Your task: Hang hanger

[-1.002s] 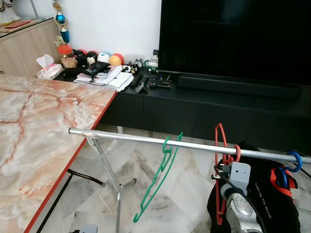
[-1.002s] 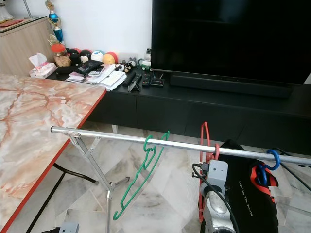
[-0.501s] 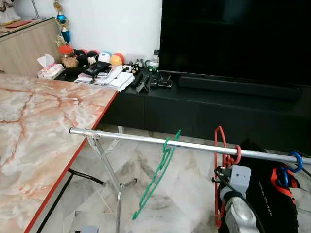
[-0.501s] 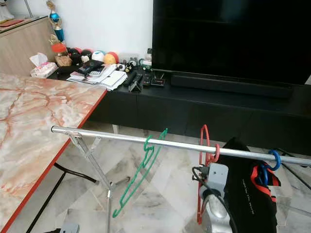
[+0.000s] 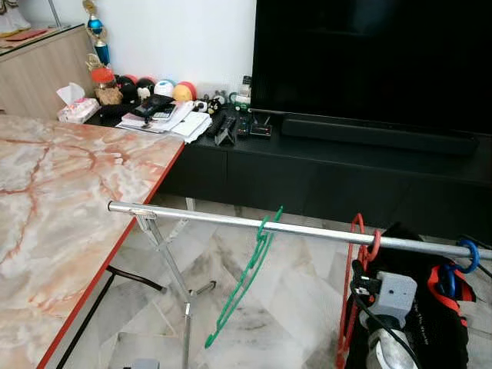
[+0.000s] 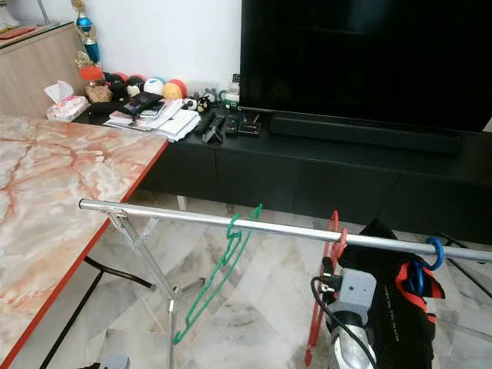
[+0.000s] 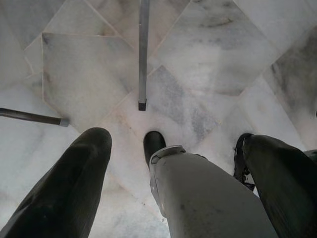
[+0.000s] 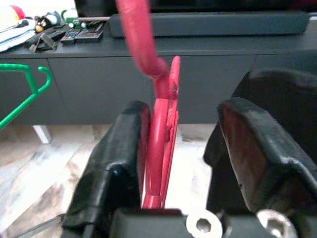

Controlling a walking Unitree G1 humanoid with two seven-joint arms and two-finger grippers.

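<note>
A red hanger (image 5: 347,307) hangs by its hook (image 5: 372,243) on the metal rail (image 5: 200,217), near the rail's right end. My right arm's wrist (image 5: 392,292) is just below the rail, beside the hanger. In the right wrist view my right gripper (image 8: 185,114) is open. The red hanger (image 8: 161,148) stands between its fingers and leans on one finger (image 8: 119,153), with a wide gap to the other. My left gripper (image 7: 172,140) hangs open over the marble floor, holding nothing.
A green hanger (image 5: 250,280) hangs mid-rail and a blue hook (image 5: 467,250) sits at the far right. A black shirt hangs from the rail's right end. A marble table (image 5: 54,192) is on the left; a black TV cabinet (image 5: 323,165) stands behind.
The red hanger's hook still rests on the rail. My right wrist has moved up and to the right.
</note>
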